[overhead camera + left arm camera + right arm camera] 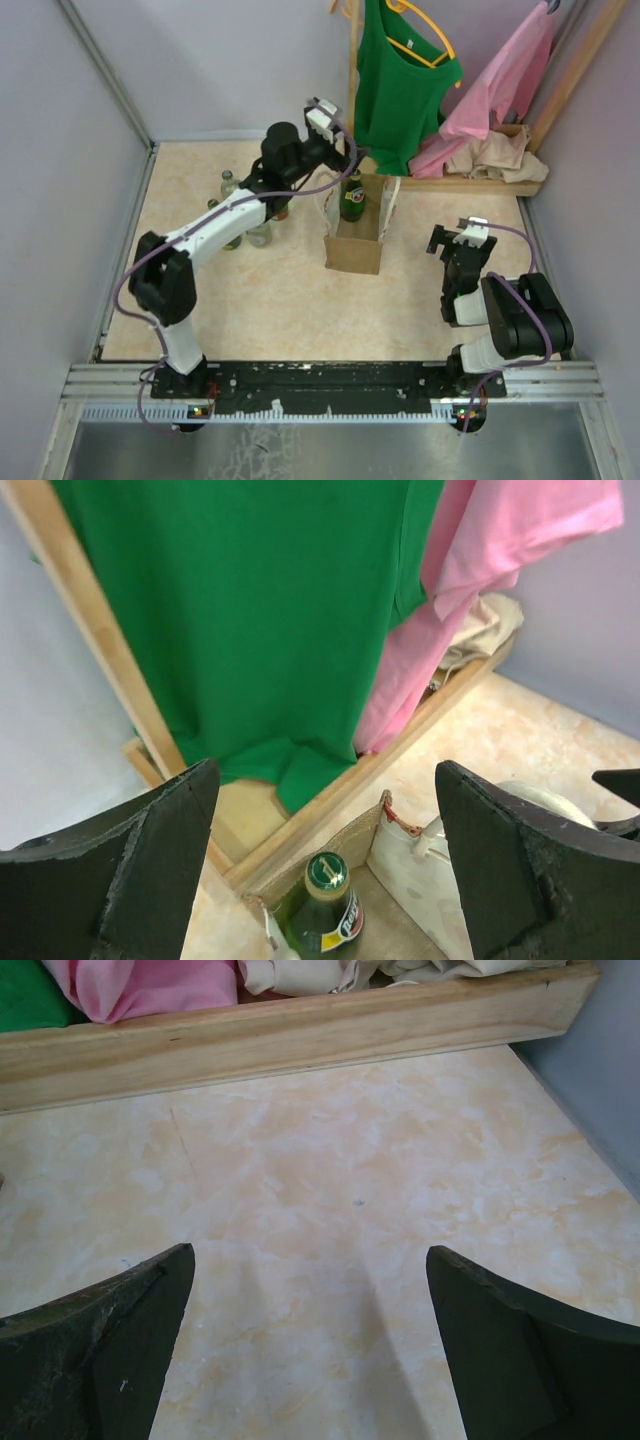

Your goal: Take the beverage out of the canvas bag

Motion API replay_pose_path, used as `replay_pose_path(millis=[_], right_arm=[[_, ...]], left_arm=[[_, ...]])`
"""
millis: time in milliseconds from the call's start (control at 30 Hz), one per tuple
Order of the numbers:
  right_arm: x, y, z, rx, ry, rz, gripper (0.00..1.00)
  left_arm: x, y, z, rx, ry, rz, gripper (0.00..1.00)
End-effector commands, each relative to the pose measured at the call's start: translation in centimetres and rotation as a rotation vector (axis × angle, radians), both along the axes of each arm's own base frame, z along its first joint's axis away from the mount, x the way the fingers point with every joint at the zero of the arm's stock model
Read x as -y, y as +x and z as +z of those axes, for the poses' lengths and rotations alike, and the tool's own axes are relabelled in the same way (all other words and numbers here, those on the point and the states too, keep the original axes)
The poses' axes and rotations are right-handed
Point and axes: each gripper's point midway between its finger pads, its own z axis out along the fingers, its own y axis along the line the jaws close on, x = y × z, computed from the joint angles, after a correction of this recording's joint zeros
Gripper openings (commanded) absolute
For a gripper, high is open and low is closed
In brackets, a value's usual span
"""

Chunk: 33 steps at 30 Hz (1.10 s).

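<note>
The tan canvas bag (pixel 354 250) stands upright at mid-table with white loop handles (pixel 388 212). A green glass bottle (pixel 352 198) with a green cap stands inside it at the far end. My left gripper (pixel 344 160) hovers above the bag's far end, open and empty. In the left wrist view the bottle (pixel 325 905) sits low between my spread fingers (pixel 160 850), still below them, inside the bag (pixel 345 842). My right gripper (pixel 455 240) is open and empty over bare floor to the right of the bag; it also shows in the right wrist view (pixel 310 1260).
Several glass bottles (pixel 230 186) stand left of the bag under my left arm. A wooden rack base (pixel 470 183) holds pink and beige cloth (pixel 490 150). A green shirt (pixel 400 80) hangs just behind the bag. Walls close in on both sides.
</note>
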Motion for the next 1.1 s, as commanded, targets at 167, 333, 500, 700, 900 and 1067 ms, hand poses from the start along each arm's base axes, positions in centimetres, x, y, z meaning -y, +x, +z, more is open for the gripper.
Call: replay_pose_path(millis=[167,333,500,700,900,1067], right_arm=[[0.0,0.8,2.3,0.083,0.008,-0.005,0.99],[0.0,0.8,2.3,0.083,0.008,-0.005,0.99],[0.0,0.8,2.3,0.082,0.009,-0.004,0.99],[0.0,0.8,2.3,0.083,0.009,-0.004,0.99],[0.0,0.8,2.3,0.082,0.009,-0.005,0.99],[0.0,0.8,2.3,0.082,0.008,-0.005,0.99]], left_arm=[[5.9,2.2,-3.7,-0.115,0.085,-0.079,0.92],[6.7,2.6,-6.7,-0.159,0.131,-0.05,0.85],[6.3,3.0,-9.5,-0.199,0.16,-0.002,0.72],[5.3,3.9,-11.5,-0.245,0.175,0.081,0.66],[5.0,4.5,-13.2,-0.272,0.185,0.124,0.71],[5.3,4.4,-14.5,-0.286,0.198,0.115,0.71]])
